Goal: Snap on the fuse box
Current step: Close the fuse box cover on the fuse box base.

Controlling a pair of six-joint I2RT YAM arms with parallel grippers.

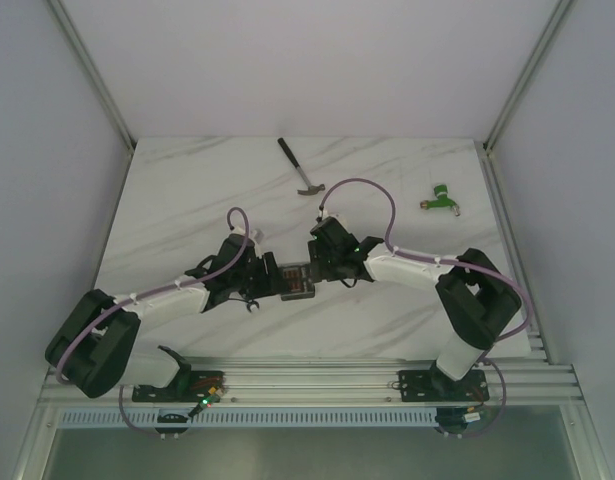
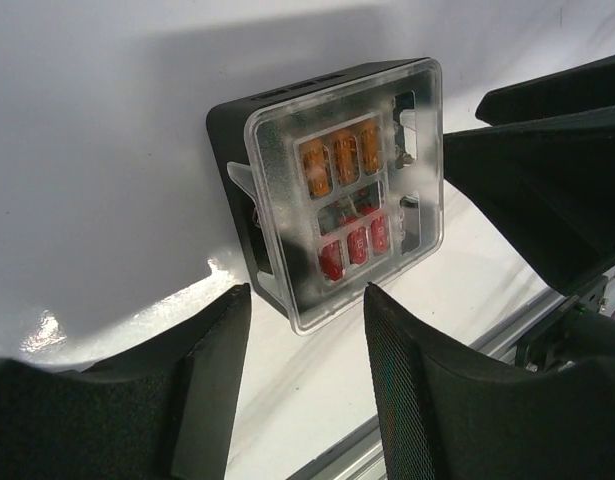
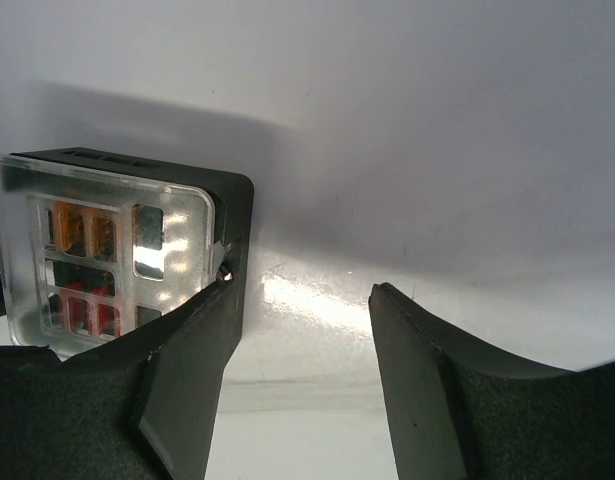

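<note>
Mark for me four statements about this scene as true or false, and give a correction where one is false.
1. The fuse box shows orange and red fuses under a clear cover. True.
2. The left fingers are clamped on the fuse box. False: they stand open, and the box lies beyond their tips.
3. The hammer touches the fuse box. False: it lies apart from it, farther back on the table.
4. The right fingers stand open with nothing between them. True.
</note>
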